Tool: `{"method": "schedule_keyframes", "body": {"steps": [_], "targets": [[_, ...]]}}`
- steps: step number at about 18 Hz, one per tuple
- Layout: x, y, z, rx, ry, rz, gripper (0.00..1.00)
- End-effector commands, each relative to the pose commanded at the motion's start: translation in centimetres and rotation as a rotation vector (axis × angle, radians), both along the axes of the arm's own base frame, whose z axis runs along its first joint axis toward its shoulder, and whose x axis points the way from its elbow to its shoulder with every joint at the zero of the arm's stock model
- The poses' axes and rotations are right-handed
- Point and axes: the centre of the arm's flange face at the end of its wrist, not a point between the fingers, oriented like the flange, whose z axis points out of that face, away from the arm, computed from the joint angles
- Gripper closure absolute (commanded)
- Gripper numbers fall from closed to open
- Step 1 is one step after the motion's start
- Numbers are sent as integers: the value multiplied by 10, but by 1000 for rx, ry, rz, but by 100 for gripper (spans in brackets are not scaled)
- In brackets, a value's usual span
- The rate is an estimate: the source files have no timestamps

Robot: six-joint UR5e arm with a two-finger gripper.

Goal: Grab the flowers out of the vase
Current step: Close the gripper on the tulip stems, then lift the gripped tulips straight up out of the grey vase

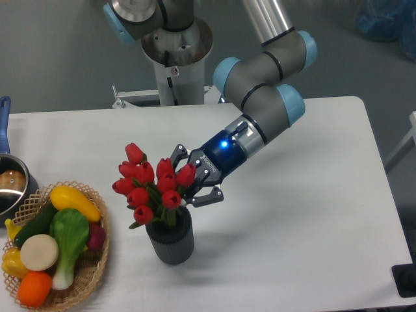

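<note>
Gripping flowers in vase, jaws closed mid-table

The wicker basket of toy vegetables and the pot crowd the table's left edge; its right half lies open.

Faint pale lettering is running along the claw body and reads ROBOTIQ.
</note>
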Motion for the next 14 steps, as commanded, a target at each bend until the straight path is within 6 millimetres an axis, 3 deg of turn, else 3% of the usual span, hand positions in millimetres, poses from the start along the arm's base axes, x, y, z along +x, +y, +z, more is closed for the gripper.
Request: {"method": "schedule_keyframes", "body": {"steps": [4,14], "targets": [[5,-1,14,39,-15,-7,61],[19,-16,76,16,-72,22,61]]}}
